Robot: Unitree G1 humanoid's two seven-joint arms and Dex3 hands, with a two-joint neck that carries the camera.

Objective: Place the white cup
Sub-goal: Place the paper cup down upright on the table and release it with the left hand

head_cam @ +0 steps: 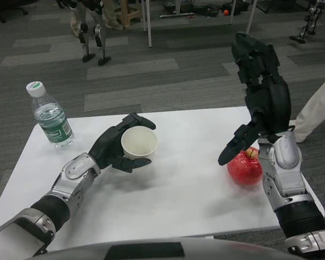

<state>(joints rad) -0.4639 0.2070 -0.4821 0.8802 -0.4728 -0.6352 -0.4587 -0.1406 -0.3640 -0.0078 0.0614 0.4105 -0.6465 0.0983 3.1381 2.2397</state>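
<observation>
The left hand [115, 147] wraps its fingers around the white cup [139, 143], one finger curling over the far rim and others under the near side, so the cup is gripped with its open mouth facing up toward the camera. The cup seems to sit just above the white table [184, 189], casting a soft shadow beneath the hand; whether its base touches the surface cannot be told.

Across the table, the right hand [260, 103] is raised with its fingers spread and pointing upward, holding nothing, its thumb angled down toward the table. Just below that thumb, beside the right wrist, a red apple [244, 167] rests on the table.

Farther out, beyond and to the outer side of the left hand, a clear water bottle [50, 117] with a green label and white cap stands upright near the table's far corner.

Beyond the right hand, past the table's edge, a person's light-coloured trouser leg [319, 108] shows.
</observation>
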